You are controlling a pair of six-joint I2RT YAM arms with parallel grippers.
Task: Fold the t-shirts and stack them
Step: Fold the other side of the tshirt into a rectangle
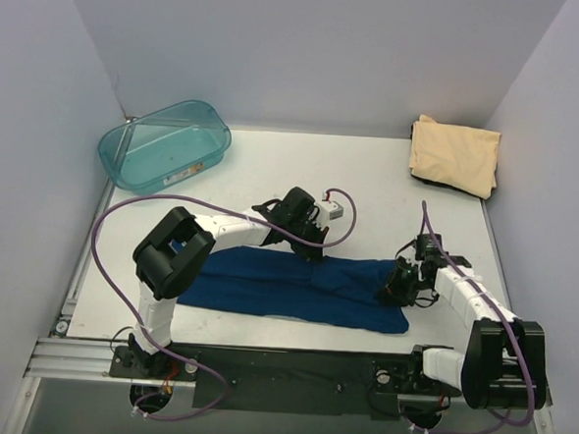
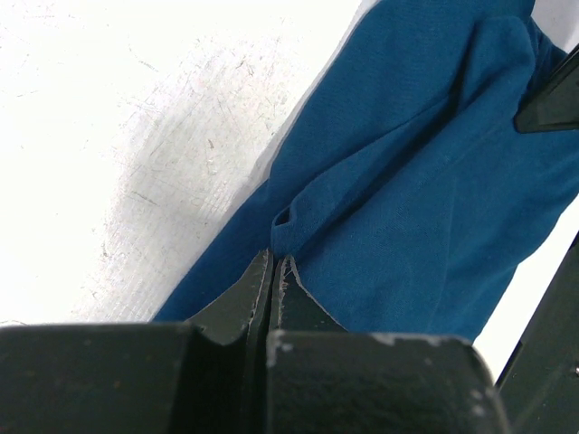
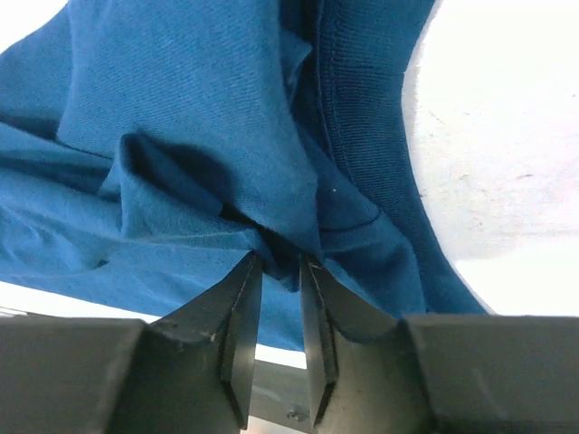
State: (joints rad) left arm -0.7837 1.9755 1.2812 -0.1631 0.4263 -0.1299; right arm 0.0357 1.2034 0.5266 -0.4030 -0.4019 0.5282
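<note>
My left fingers [image 2: 237, 303] pinch the blue shirt [image 1: 295, 286] and my right fingers are closing on it. I'd lift both evenly, holding the cloth taut.

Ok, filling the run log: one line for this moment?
left gripper: shut on navy shirt | right gripper: closing on navy shirt | tan shirt: folded, far right

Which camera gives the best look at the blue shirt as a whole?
The top external view: the whole blue shirt lies spread out on the table. The left wrist view shows only one edge of it against the table; the right wrist view shows only bunched folds close up.
</note>
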